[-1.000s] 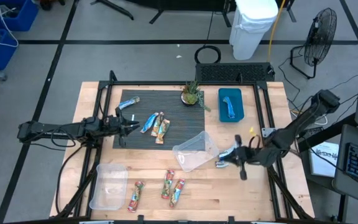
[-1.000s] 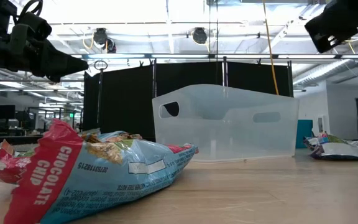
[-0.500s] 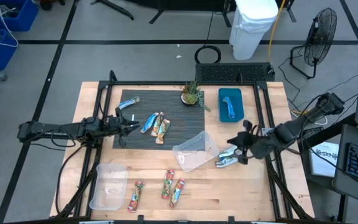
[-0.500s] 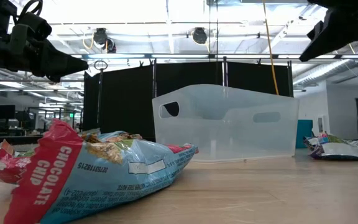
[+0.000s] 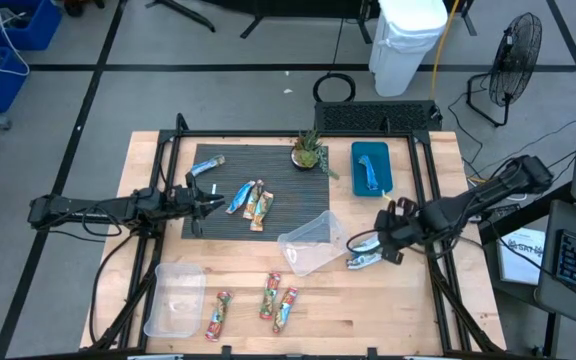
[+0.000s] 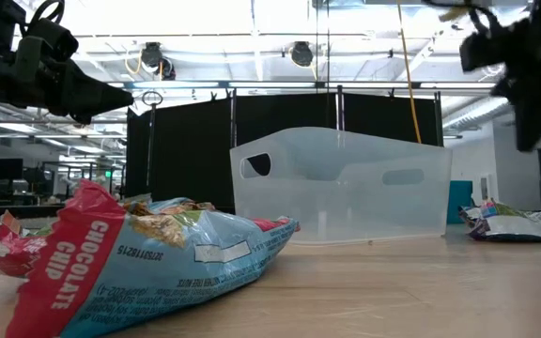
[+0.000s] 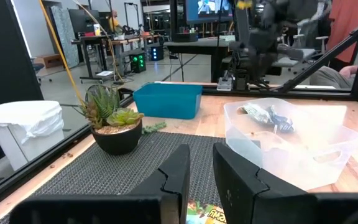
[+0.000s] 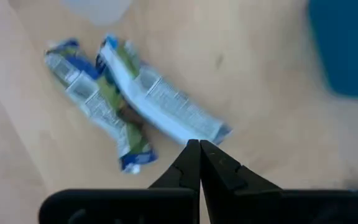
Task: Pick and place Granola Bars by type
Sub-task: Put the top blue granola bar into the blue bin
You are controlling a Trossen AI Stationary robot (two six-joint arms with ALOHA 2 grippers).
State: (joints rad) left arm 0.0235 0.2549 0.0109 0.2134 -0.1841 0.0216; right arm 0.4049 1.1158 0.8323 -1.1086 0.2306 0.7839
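Two silvery-blue Granola Bars lie side by side on the wood, just right of a clear bin. My right gripper hangs shut above them, pointing down near one bar's end and touching nothing. Four more bars lie on the dark mat. Three others lie near the front edge. Another bar is in the blue tray. My left gripper waits level over the mat's left edge, its fingers slightly open and nothing between them.
A small potted plant stands at the mat's far edge. A second clear bin sits at the front left. In the low view a chocolate chip bar lies close to the camera. Bare wood lies right of the front bars.
My right gripper has swung in over the pair of bars beside the clear bin. It has tipped from nearly level to pointing steeply down and has stayed shut. The bars have not moved.
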